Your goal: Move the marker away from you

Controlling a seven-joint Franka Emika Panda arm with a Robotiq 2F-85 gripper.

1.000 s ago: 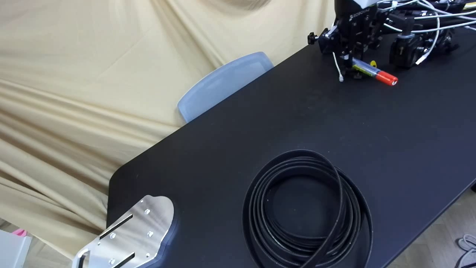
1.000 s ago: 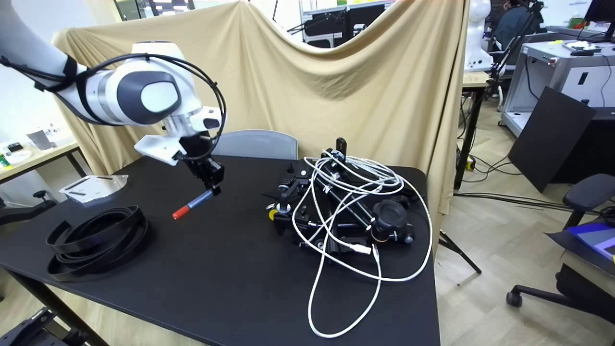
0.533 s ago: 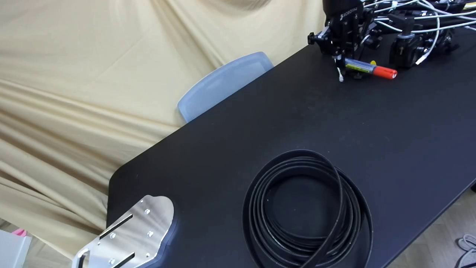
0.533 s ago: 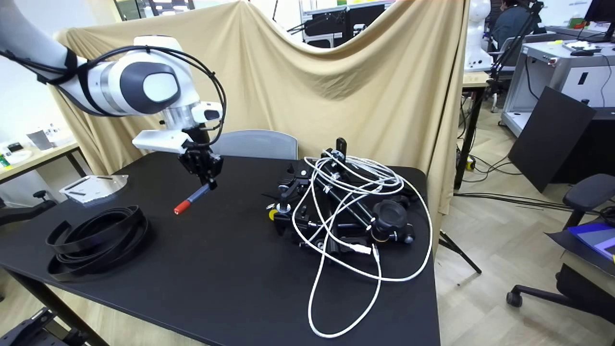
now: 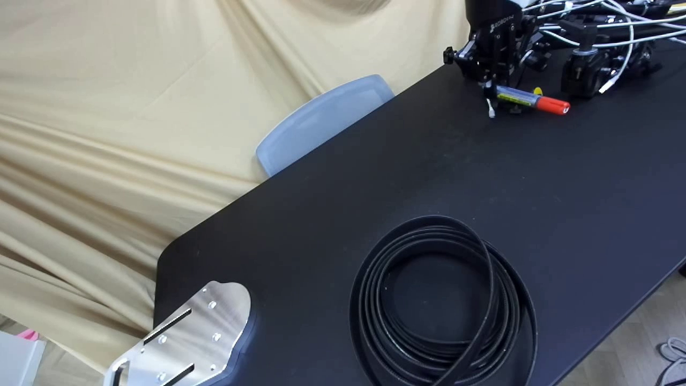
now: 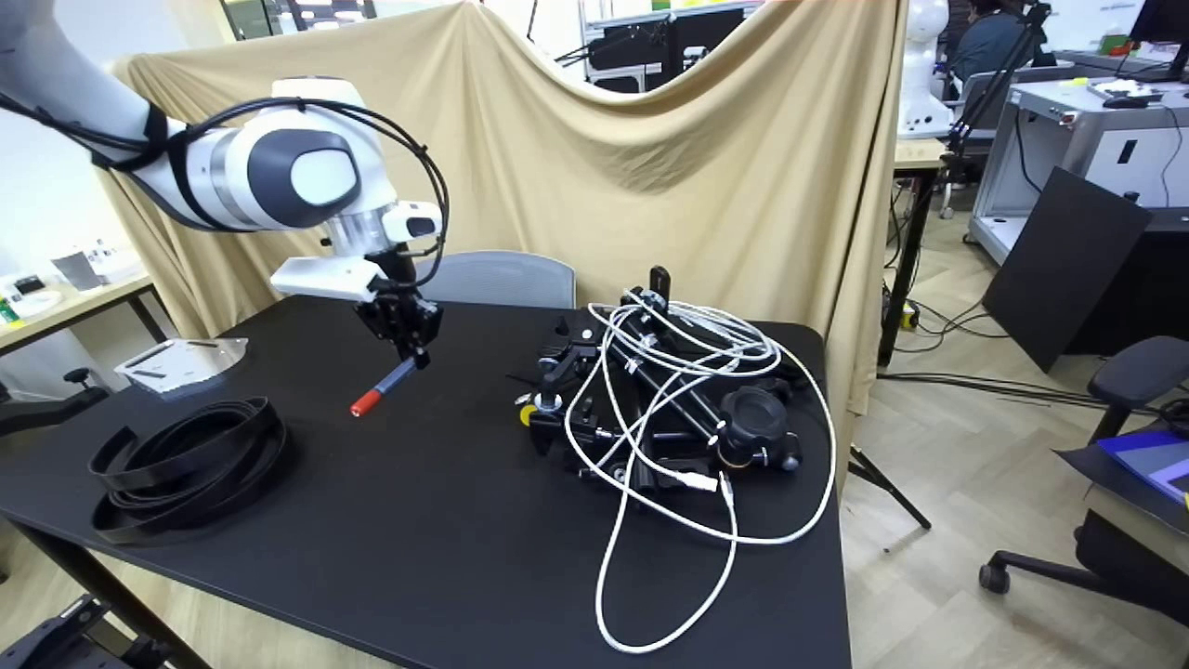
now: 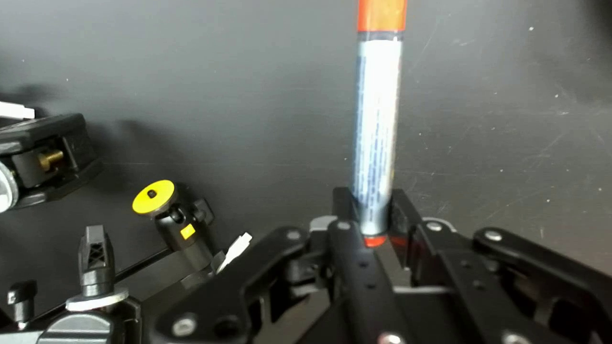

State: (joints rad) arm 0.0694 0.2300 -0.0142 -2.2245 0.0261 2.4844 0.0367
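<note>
The marker has a blue barrel and a red-orange cap end. It shows in both exterior views (image 5: 528, 99) (image 6: 385, 385) and large in the wrist view (image 7: 377, 124). My gripper (image 7: 372, 198) is shut on the marker near the end opposite the long cap. Its two fingers press on both sides of the barrel. In an exterior view the gripper (image 6: 417, 358) points down, and the marker sticks out tilted, cap end lower. The marker seems a little above the black table (image 6: 483, 520); the exact gap cannot be told.
A coiled black cable (image 6: 265, 465) and a metal plate (image 6: 190, 358) lie on the table. Black clamps and stands with a white cable (image 6: 683, 479) lie on the other side; a yellow-topped mount (image 7: 154, 197) is near the gripper. A grey chair back (image 6: 497, 279) stands behind.
My gripper has shifted slightly toward the chair side with the marker still held. The marker's angle has turned a little, looking more level in an exterior view. Nothing else has moved.
</note>
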